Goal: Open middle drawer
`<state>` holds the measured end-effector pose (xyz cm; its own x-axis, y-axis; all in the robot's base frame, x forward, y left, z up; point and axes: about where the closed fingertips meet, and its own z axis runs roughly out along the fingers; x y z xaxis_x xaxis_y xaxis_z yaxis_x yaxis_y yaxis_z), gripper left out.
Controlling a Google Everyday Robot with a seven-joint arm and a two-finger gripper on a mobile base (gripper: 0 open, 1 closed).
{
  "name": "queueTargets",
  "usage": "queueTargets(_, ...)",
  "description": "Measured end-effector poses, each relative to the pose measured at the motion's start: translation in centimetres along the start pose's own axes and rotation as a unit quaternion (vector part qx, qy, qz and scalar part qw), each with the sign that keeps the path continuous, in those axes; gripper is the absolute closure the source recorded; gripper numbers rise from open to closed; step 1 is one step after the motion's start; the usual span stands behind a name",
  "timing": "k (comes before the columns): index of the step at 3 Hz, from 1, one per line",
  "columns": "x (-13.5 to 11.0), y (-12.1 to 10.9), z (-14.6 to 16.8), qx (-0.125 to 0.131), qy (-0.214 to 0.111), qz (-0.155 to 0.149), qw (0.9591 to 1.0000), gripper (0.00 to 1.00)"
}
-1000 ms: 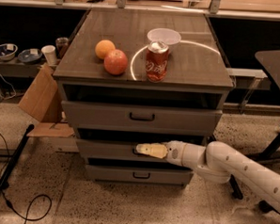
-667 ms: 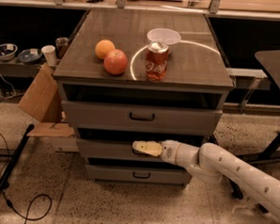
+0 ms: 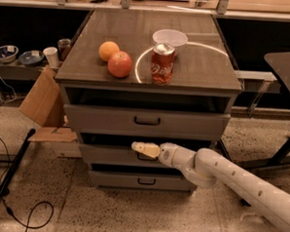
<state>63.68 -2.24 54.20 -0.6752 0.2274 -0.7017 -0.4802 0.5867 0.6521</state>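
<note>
The middle drawer (image 3: 109, 155) is the second of three grey drawers in the cabinet, with a flat grey front. Its small black centre handle is mostly hidden behind my gripper; only a bit shows below it. My gripper (image 3: 142, 148), with pale yellowish fingers, reaches in from the right on a white arm (image 3: 229, 181) and sits right at the handle, at the drawer's upper edge. The drawer front stands roughly flush with the drawer below.
The top drawer (image 3: 147, 121) and bottom drawer (image 3: 141, 180) have black handles. On the cabinet top stand a red cola can (image 3: 163, 63), a white bowl (image 3: 169, 37), an apple (image 3: 120, 64) and an orange (image 3: 108, 50). A cardboard piece (image 3: 43, 103) leans at left; cables lie on the floor.
My gripper and arm have moved left along the middle drawer front, from right of centre to the handle. The drawer has not visibly moved.
</note>
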Motion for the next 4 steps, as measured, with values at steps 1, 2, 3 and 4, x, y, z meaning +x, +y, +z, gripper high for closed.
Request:
queueTargets(1,-0.3,-0.3,1.5,0.013,-0.011,-0.009,0.9998,0.00)
queueTargets(2,-0.5,-0.1,3.3,0.020,-0.011,-0.024,0.9994,0.00)
queueTargets(3,-0.4,0.3,4.4,0.021,-0.005,-0.035,0.9992,0.00)
queueTargets(4,-0.1,0.7,5.7,0.021,0.010,-0.045,0.9987,0.00)
